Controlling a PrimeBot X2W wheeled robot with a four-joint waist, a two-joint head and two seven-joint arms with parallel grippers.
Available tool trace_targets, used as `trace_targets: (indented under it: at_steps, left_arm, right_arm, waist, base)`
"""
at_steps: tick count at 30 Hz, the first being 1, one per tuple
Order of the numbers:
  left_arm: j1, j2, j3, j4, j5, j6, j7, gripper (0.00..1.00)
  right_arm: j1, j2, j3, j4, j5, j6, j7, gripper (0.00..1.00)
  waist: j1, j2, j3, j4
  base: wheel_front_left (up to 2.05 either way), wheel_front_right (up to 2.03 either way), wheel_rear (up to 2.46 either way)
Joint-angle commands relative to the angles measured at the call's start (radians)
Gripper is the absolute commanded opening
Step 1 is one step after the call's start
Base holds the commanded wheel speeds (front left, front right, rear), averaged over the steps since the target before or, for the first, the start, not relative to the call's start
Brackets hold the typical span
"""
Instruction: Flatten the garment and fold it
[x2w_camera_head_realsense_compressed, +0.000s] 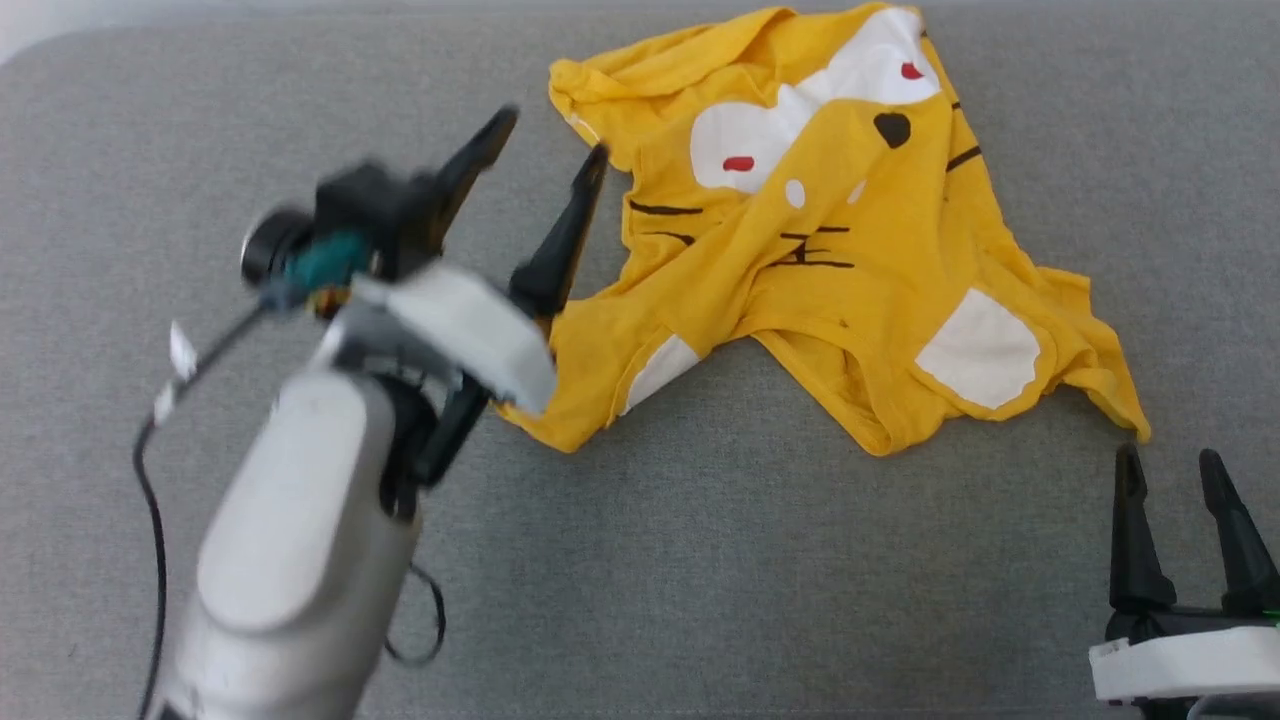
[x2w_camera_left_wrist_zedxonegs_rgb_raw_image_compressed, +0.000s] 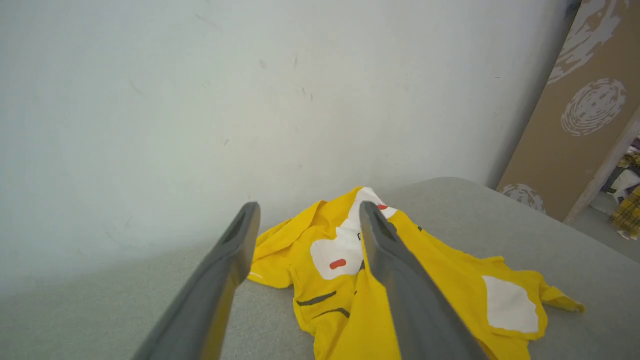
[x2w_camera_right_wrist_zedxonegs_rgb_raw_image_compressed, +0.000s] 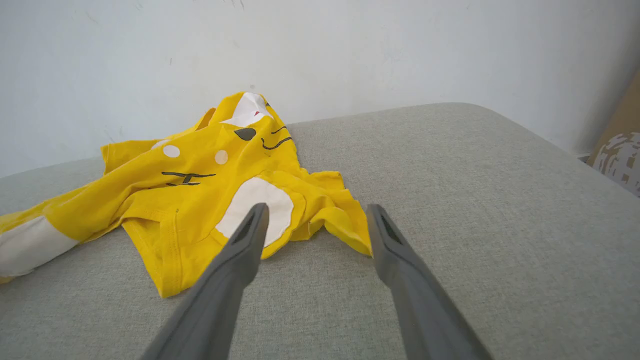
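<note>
Both my left gripper and right gripper are spread wide, holding nothing. The shirt lies crumpled on the grey cushion. Flattening comes first, I think; I should pinch two edges and pull.

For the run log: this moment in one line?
T-shirt: crumpled, print up | left claw: open, near left edge | right claw: open, near right corner | fold: not begun

- We see the garment, upper middle of the frame, is soft, wrinkly cloth.
- Under it, the grey surface looks like rough woven cloth.
- The wall looks smooth and dull.
</note>
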Motion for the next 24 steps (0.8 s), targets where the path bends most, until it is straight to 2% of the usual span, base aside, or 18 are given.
trace_targets:
  at_steps: [1,5,12,16,19,24]
  left_arm:
    - [-0.108,0.022,-0.04,0.057,-0.066,-0.006,0.071,1.0]
    - [-0.25,0.031,-0.096,0.171,-0.237,-0.007,0.224,1.0]
    - [-0.353,0.09,-0.176,0.281,-0.368,-0.007,0.416,1.0]
    - [-0.357,0.095,-0.175,0.341,-0.448,-0.005,0.522,1.0]
    - [-0.351,0.105,-0.168,0.367,-0.475,0.01,0.574,1.0]
    - [-0.337,0.119,-0.16,0.392,-0.471,0.041,0.576,1.0]
  right_arm:
    - [-0.023,0.002,0.005,0.004,0.004,-0.001,-0.005,1.0]
    - [-0.044,0.002,0.013,0.013,0.004,-0.001,-0.005,1.0]
    - [-0.066,0.002,0.019,0.02,0.017,-0.001,-0.005,1.0]
    - [-0.081,0.002,0.03,0.024,0.028,-0.001,-0.005,1.0]
    - [-0.095,0.002,0.037,0.025,0.037,-0.001,-0.005,1.0]
    - [-0.115,0.002,0.038,0.03,0.048,-0.001,-0.005,1.0]
  waist:
    - [-0.0002,0.0,0.03,-0.024]
    - [-0.0002,0.0,0.048,-0.058]
    - [-0.0002,0.0,0.092,-0.108]
    - [-0.0002,0.0,0.126,-0.137]
    - [-0.0002,0.0,0.148,-0.16]
    - [-0.0002,0.0,0.179,-0.186]
  base:
    - [0.0,0.0,0.0]
    - [0.0,0.0,0.0]
    - [0.0,0.0,0.0]
    - [0.0,0.0,0.0]
    - [0.0,0.0,0.0]
    - [0.0,0.0,0.0]
